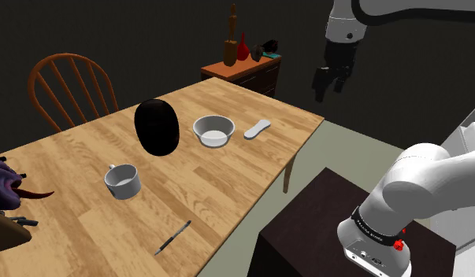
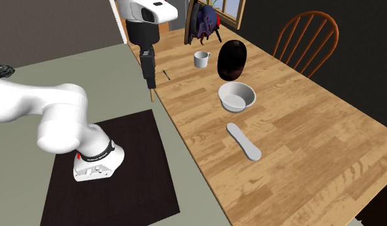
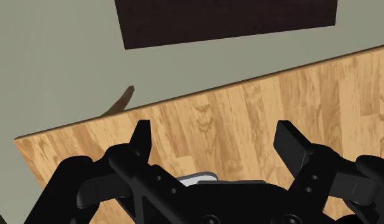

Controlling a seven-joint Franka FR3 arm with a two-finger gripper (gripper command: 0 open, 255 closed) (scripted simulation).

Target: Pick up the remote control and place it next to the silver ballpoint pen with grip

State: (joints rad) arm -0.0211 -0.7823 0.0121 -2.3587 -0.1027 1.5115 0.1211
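The remote control [image 1: 257,128] lies flat beside the bowl [image 1: 213,142], so we should bring the open, empty tool [image 1: 328,83] down squarely across its narrow width.

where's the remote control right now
In the shoulder view the remote control lies flat on the wooden table, just right of the pale bowl and close to the table's far right corner.
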